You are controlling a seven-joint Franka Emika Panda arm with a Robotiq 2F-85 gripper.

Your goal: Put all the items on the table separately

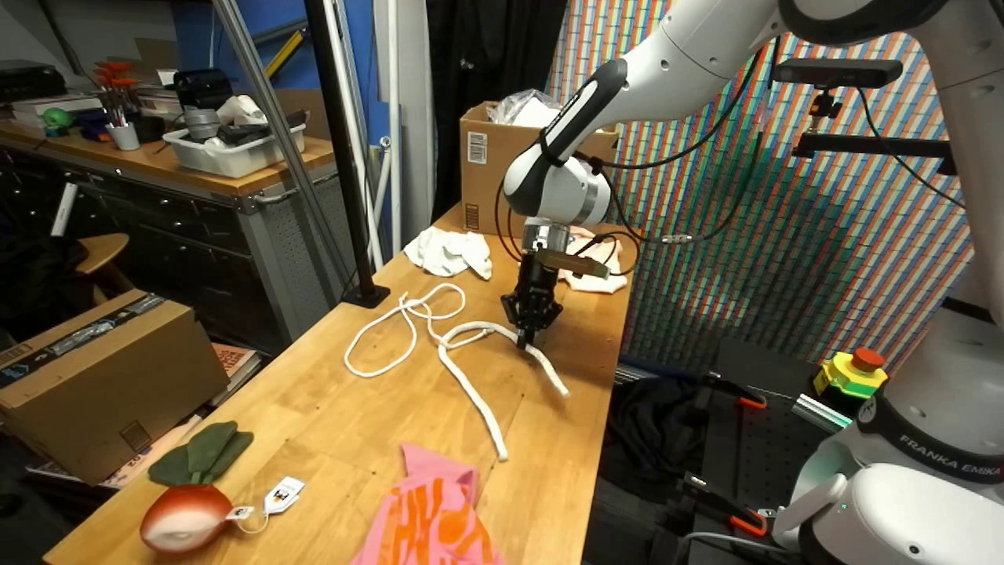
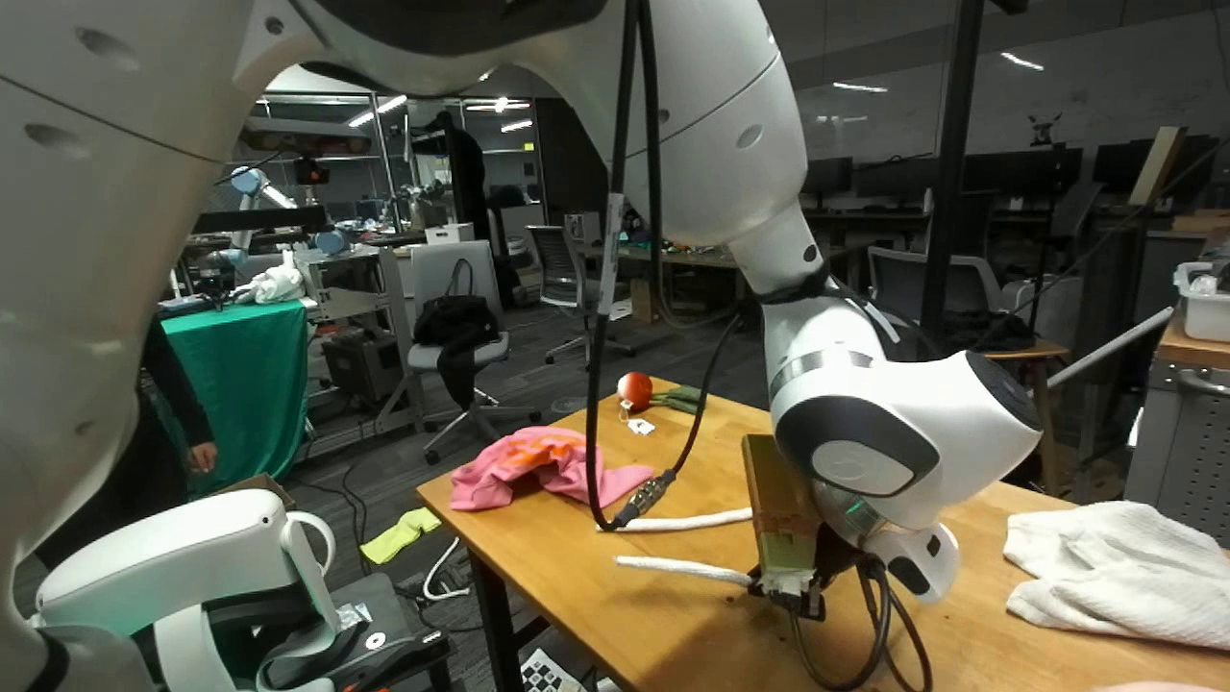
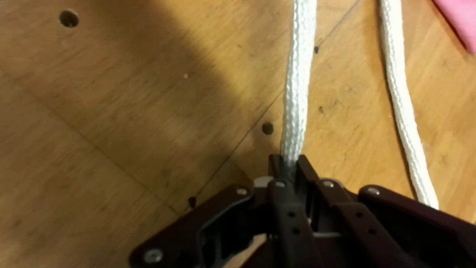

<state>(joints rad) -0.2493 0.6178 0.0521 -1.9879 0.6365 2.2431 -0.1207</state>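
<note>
A white rope (image 1: 471, 392) lies in loops on the wooden table (image 1: 329, 424), with two loose ends. My gripper (image 1: 525, 339) points down and is shut on the rope near one end. In the wrist view the rope (image 3: 297, 89) runs out from between the fingertips (image 3: 290, 165). A crumpled white cloth (image 1: 449, 253) and a pale pink cloth (image 1: 604, 271), partly hidden by the arm, lie at the far end. A pink cloth with orange print (image 1: 435, 510) lies at the near end. A red onion-shaped item with green leaves (image 1: 187, 518) and tags sits at the near corner.
A cardboard box (image 1: 502, 173) stands at the table's far end. A black pole (image 1: 345, 157) rises at the table's edge. Cables hang along the arm. A yellow cloth (image 2: 402, 535) lies off the table. Bare wood shows between the rope and the pink cloth.
</note>
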